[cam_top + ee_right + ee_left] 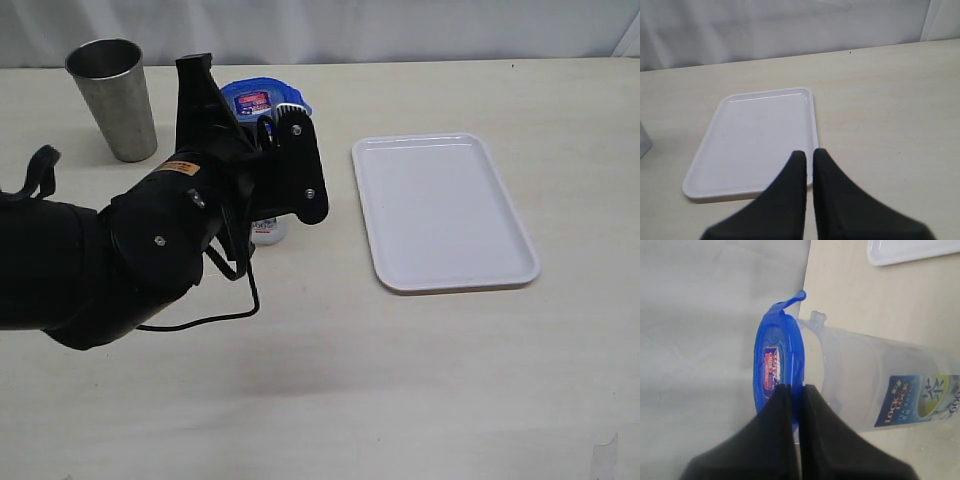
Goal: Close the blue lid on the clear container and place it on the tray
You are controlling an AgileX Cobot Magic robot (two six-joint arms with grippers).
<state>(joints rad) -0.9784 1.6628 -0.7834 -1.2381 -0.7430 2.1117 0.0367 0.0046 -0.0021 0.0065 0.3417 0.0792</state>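
The tray lies flat on the pale table with nothing on it, and I place everything else from it. The clear container stands upright on the table off one long side of the tray, near it but clearly apart and not touching its rim. Most of it is hidden behind the left arm, so from the room I see only its foot and a bit of its label.

The blue lid sits at the container's mouth, label face outward. One of its flaps sticks out from the rim, unlatched. I cannot tell whether the lid is pressed fully home.

The left gripper reaches in from the side away from the tray. Its two black fingers are drawn together, pinching the edge of the lid.

A steel cup stands farther from the tray than the container does, well apart from both.

The right gripper is well back from the tray, only pointing toward it. Its fingers are pressed together and hold nothing.
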